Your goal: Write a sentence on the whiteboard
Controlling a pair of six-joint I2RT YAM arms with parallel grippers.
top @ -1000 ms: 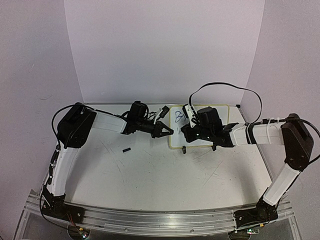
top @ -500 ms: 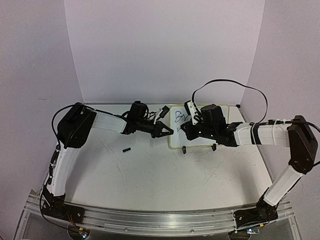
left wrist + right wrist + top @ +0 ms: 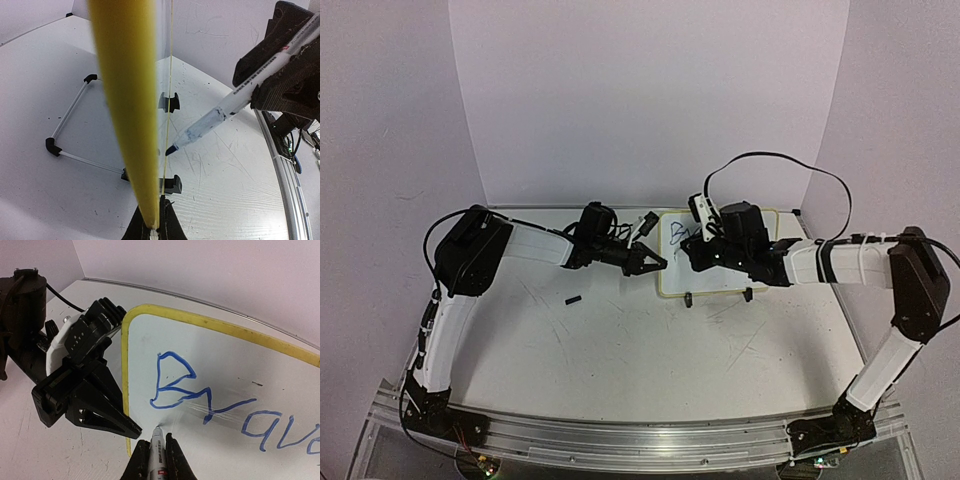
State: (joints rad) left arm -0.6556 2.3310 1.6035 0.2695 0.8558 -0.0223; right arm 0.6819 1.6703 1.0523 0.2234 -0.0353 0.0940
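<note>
The whiteboard (image 3: 672,272) lies at the back centre of the table, with a cream-yellow rim and two black clip feet on its near edge. My left gripper (image 3: 658,264) is shut on its left rim; the left wrist view shows the rim (image 3: 127,100) edge-on between the jaws of my left gripper (image 3: 154,227). My right gripper (image 3: 686,246) is shut on a white marker (image 3: 157,452). The marker tip touches the board (image 3: 240,365) just below blue letters (image 3: 172,382) reading "Brave". The marker (image 3: 225,105) also shows in the left wrist view.
A small black marker cap (image 3: 574,298) lies on the tabletop left of centre. Clip feet (image 3: 689,298) stick out at the board's near edge. A thin white rod frame with black corners (image 3: 70,115) shows beside the board. A black cable (image 3: 770,160) loops above the right arm.
My right arm has shifted slightly toward the back left with the marker, to the board's left part. The left arm and the board have not moved.
</note>
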